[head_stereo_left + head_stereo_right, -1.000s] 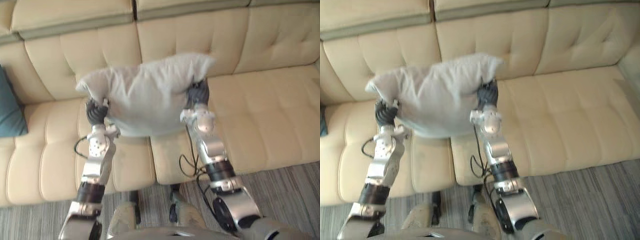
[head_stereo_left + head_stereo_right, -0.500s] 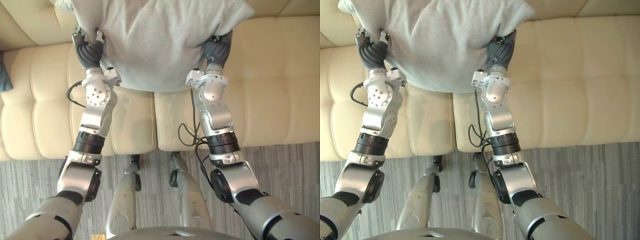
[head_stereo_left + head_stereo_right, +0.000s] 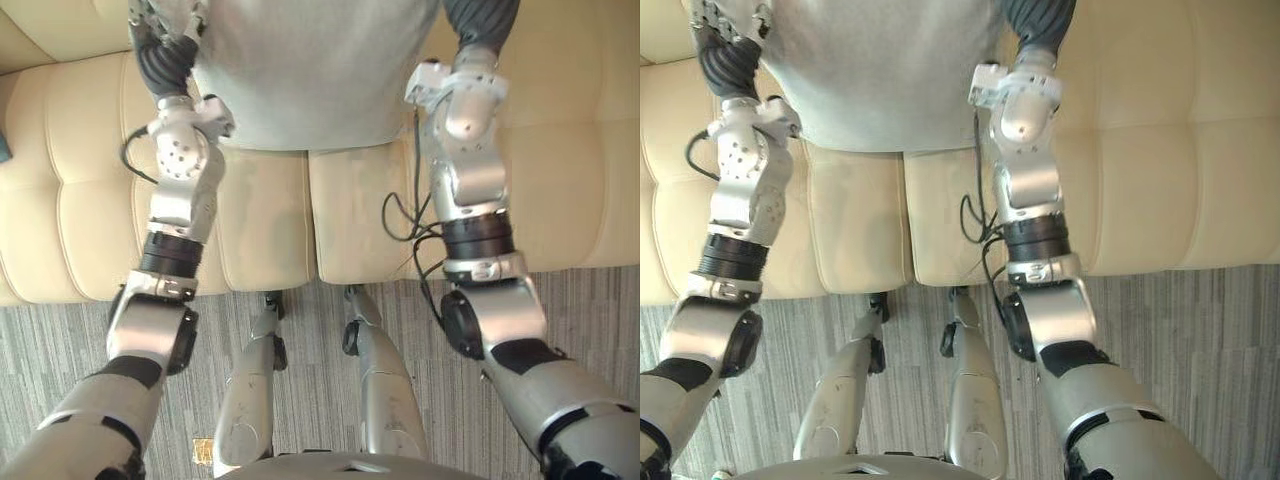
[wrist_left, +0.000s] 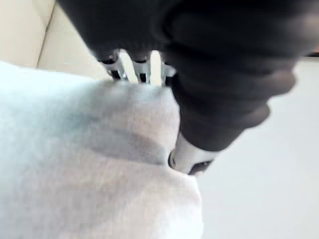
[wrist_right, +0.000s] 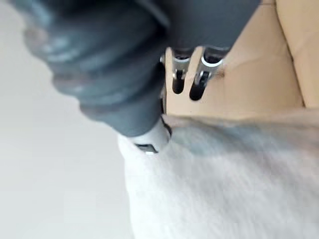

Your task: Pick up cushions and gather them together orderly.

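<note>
A light grey cushion (image 3: 310, 70) sits at the top of the eye views, over the cream sofa (image 3: 260, 220), between my two hands. My left hand (image 3: 163, 55) is against the cushion's left edge, and my right hand (image 3: 480, 20) is against its right edge. In the left wrist view the hand's dark cover (image 4: 224, 74) lies right beside the grey cloth (image 4: 75, 164). The right wrist view shows the cover (image 5: 114, 64) next to the cloth (image 5: 224, 184), with sofa leather beyond. I cannot tell whether the cushion rests on the sofa or hangs above it.
The sofa's seat cushions run across the view, with a seam down the middle (image 3: 312, 230). A sliver of a teal cushion (image 3: 4, 150) shows at the far left edge. Grey striped carpet (image 3: 60, 340) lies in front of the sofa.
The camera has dipped towards the sofa's front and the floor. Both arms have reached farther towards the backrest, with the grey cushion still between the hands.
</note>
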